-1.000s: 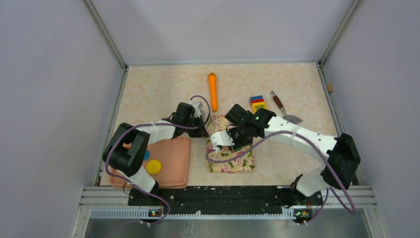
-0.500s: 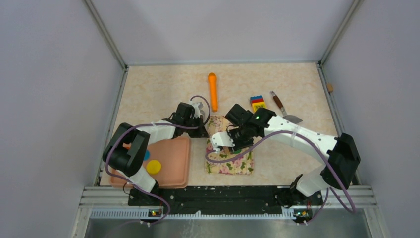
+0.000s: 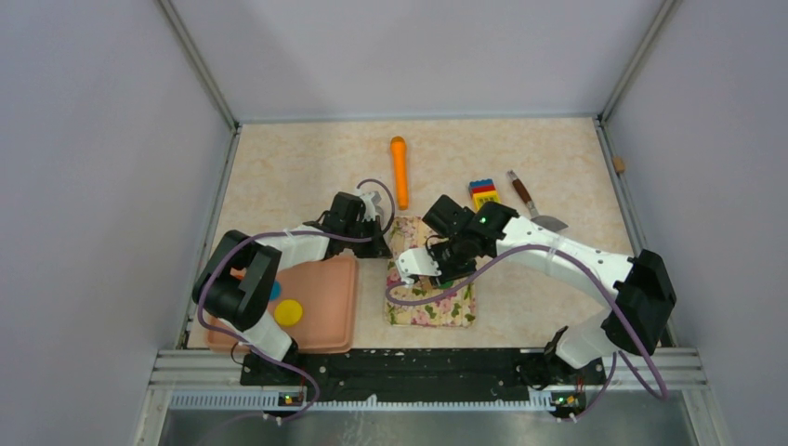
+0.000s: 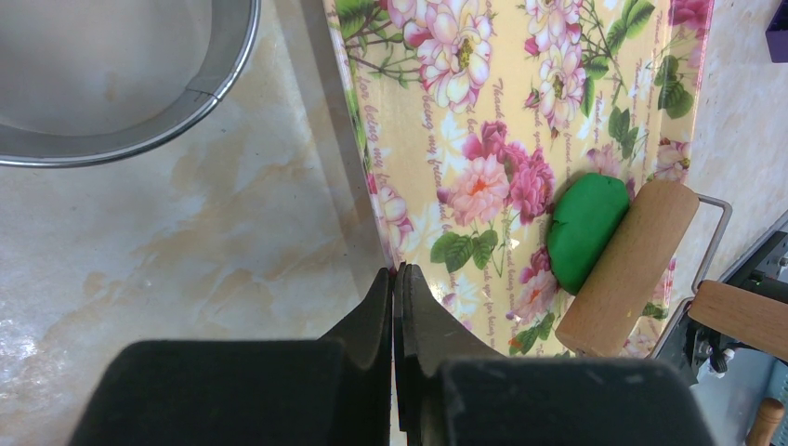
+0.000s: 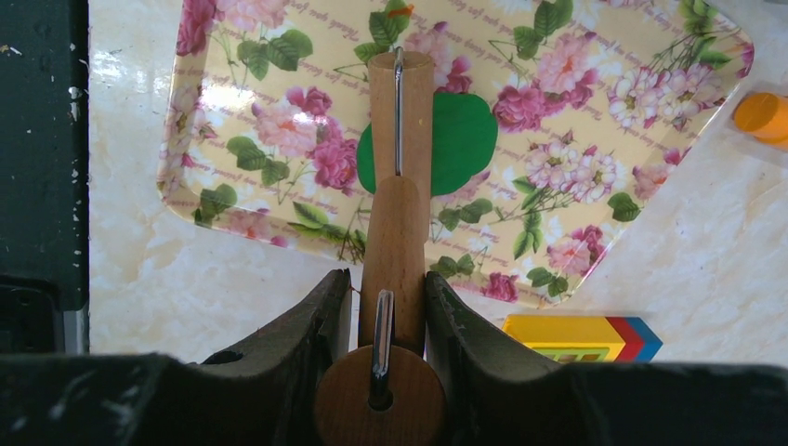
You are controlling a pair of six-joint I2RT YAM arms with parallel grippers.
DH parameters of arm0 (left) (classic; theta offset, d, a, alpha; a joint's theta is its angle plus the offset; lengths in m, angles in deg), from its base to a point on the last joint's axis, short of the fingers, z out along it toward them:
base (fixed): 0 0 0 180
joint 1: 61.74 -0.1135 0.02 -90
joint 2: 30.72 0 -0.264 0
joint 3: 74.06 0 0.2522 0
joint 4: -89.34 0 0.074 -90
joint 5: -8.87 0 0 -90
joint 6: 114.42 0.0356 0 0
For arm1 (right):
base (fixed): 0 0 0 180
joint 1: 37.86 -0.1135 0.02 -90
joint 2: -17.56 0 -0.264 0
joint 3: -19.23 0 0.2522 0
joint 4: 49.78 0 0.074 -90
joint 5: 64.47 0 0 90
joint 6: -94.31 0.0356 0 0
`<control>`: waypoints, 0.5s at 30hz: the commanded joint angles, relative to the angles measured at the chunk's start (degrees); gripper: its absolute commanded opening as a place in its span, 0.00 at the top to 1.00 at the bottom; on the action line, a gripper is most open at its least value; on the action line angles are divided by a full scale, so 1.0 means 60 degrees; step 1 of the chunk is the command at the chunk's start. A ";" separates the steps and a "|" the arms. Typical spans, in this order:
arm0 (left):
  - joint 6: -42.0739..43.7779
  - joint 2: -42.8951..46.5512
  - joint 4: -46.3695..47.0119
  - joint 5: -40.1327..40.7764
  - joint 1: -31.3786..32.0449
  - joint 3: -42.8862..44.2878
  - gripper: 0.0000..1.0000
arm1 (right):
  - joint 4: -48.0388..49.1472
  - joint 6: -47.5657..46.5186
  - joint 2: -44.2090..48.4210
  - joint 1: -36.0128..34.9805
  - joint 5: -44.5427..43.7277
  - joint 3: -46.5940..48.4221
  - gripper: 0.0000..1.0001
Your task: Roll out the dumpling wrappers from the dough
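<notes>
Counter [image 3: 279,177], marbled beige, seen from above.

- (a) Orange stick [image 3: 400,172], lying lengthwise near the middle of the far edge.
- (b) Block stack [image 3: 482,194] in yellow, red and blue, right of the stick.
- (c) Spatula [image 3: 531,206] with a brown handle, between the blocks and the right edge.
- (d) Pink tray [image 3: 325,302] at the near left corner.
- (e) Floral mat [image 3: 437,311], just beside the tray toward the near edge, with a wooden rolling pin [image 4: 627,269] over it.
- (f) Metal ring [image 4: 223,70], near the mat's corner.

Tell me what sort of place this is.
Probably a walled robot test bench staged for pretend cooking: marble-look table, floral mat, green dough and a wooden roller.
</notes>
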 commanded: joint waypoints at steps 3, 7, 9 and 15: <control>0.0421 0.0062 -0.0039 0.0912 -0.0070 -0.0080 1.00 | -0.2946 0.0640 -0.0526 -0.0212 0.2504 -0.0626 1.00; 0.0406 0.0022 -0.0039 0.0927 -0.0074 -0.0066 1.00 | -0.3008 0.0657 -0.0450 -0.0238 0.2605 -0.0762 1.00; 0.0406 0.0012 -0.0039 0.0927 -0.0070 -0.0057 1.00 | -0.3021 0.0692 -0.0466 -0.0238 0.2635 -0.0768 1.00; 0.0399 -0.0036 -0.0039 0.0941 -0.0074 -0.0039 1.00 | -0.3077 0.0730 -0.0475 -0.0258 0.2669 -0.0764 1.00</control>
